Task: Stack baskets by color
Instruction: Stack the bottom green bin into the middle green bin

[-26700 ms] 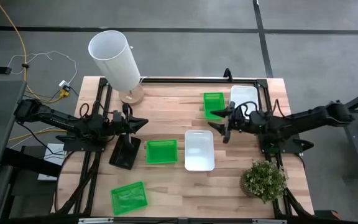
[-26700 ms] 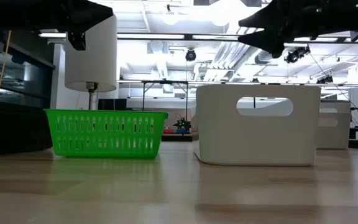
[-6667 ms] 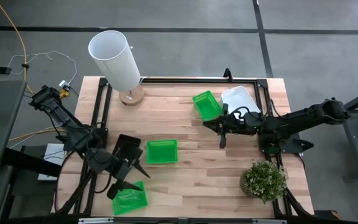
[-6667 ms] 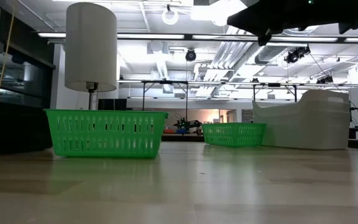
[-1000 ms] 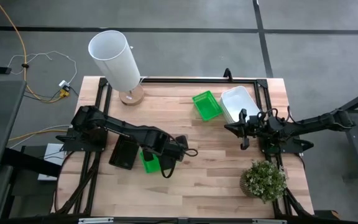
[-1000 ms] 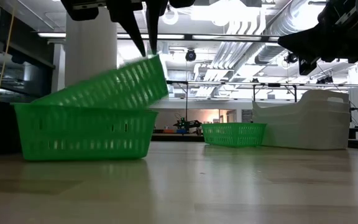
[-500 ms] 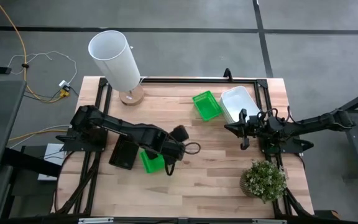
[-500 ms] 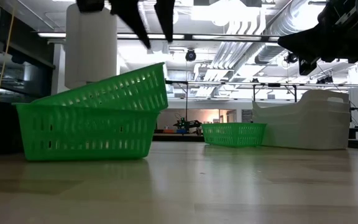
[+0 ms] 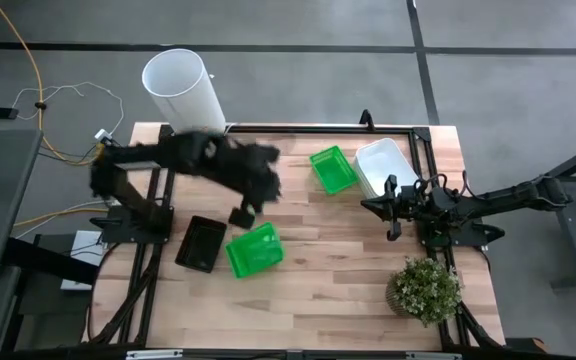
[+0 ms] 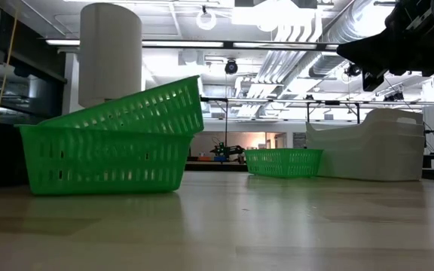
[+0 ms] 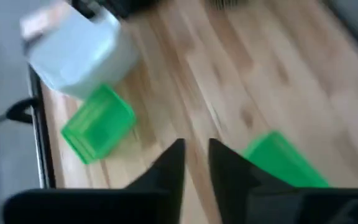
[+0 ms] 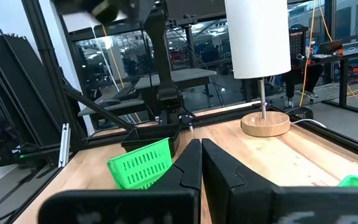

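High view: the left gripper (image 9: 240, 214) hangs over the middle of the wooden table (image 9: 308, 295), blurred, above and clear of the green pair (image 9: 253, 250) that sits toward the near left part of the table. In the left wrist view its two dark fingers (image 11: 169, 171) stand with only a narrow gap between them and nothing in it. That pair is two green baskets, one dropped into the other; in the low view the upper green basket (image 10: 138, 109) sits crooked, one end riding up on the rim of the lower green basket (image 10: 104, 158) rather than nesting flat. Just beside the pair, toward the left edge of the table, lies the black basket stack (image 9: 200, 244). A third green basket (image 9: 332, 169) rests toward the far side, right of centre, with the white basket stack (image 9: 383, 165) just beside it on its right. The right gripper (image 9: 390, 213) waits over the right part of the table, near the white stack, and the right wrist view shows its fingers (image 12: 188, 165) pressed together with nothing held. A tall white cylinder (image 9: 183, 95) stands on a round wooden base at the far left corner, and a potted plant (image 9: 424, 290) sits at the near right corner.
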`<state>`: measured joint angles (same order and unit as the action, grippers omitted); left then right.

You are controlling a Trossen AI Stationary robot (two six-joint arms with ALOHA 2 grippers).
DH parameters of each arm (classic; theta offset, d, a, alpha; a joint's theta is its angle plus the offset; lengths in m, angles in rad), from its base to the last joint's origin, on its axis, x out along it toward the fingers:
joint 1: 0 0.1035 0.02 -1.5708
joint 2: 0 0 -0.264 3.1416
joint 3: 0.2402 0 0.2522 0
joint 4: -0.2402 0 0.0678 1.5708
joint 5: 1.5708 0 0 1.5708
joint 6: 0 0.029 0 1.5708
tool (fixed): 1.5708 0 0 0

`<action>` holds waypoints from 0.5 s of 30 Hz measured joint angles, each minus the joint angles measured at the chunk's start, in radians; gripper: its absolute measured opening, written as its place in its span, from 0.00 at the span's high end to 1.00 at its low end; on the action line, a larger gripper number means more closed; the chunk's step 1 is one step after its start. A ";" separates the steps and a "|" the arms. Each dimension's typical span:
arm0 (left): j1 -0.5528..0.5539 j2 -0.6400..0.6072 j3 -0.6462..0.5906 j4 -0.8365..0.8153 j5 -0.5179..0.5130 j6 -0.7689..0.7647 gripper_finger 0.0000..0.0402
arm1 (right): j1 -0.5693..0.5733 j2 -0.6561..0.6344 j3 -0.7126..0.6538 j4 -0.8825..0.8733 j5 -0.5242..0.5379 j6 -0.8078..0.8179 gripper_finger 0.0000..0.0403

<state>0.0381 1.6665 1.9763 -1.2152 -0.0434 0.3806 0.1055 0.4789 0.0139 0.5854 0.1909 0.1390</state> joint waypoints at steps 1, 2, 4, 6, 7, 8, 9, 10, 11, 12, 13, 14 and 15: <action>0.030 -0.041 -0.041 0.053 0.040 -0.001 0.90 | 0.000 0.000 0.000 -0.001 0.000 0.000 1.00; 0.054 -0.083 -0.092 0.123 0.066 0.001 0.95 | 0.000 -0.001 0.000 -0.001 0.000 -0.002 1.00; 0.086 -0.170 -0.212 0.268 0.106 0.001 0.98 | 0.000 -0.001 0.000 0.001 -0.001 -0.006 1.00; 0.099 -0.250 -0.349 0.403 0.122 -0.008 0.97 | 0.000 -0.001 0.000 0.002 -0.001 -0.007 1.00; 0.100 -0.287 -0.418 0.455 0.122 -0.010 0.98 | 0.000 -0.001 0.000 0.002 -0.001 -0.008 1.00; 0.100 -0.327 -0.489 0.504 0.120 -0.012 0.99 | 0.000 -0.001 0.000 0.002 -0.001 -0.008 1.00; 0.100 -0.364 -0.555 0.557 0.113 -0.023 0.99 | 0.000 -0.001 0.000 0.002 -0.001 -0.008 1.00; 0.100 -0.406 -0.625 0.617 0.101 -0.039 1.00 | 0.000 -0.001 0.000 0.002 -0.001 -0.006 1.00; 0.100 -0.446 -0.694 0.678 0.089 -0.056 1.00 | 0.000 -0.001 0.000 0.003 -0.001 -0.006 1.00; 0.100 -0.481 -0.758 0.734 0.081 -0.072 1.00 | 0.000 -0.001 0.000 0.004 -0.001 -0.006 1.00; 0.098 -0.518 -0.832 0.797 0.078 -0.091 1.00 | 0.000 -0.001 0.000 0.006 -0.001 -0.005 1.00; 0.093 -0.549 -0.900 0.865 0.077 -0.112 1.00 | 0.000 -0.001 0.000 0.008 -0.001 -0.005 1.00; 0.089 -0.579 -0.967 0.930 0.076 -0.133 1.00 | 0.000 -0.001 0.000 0.010 -0.001 -0.003 1.00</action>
<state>0.1272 1.0875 1.0093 -0.2850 0.0326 0.2480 0.1055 0.4782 0.0139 0.5949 0.1898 0.1359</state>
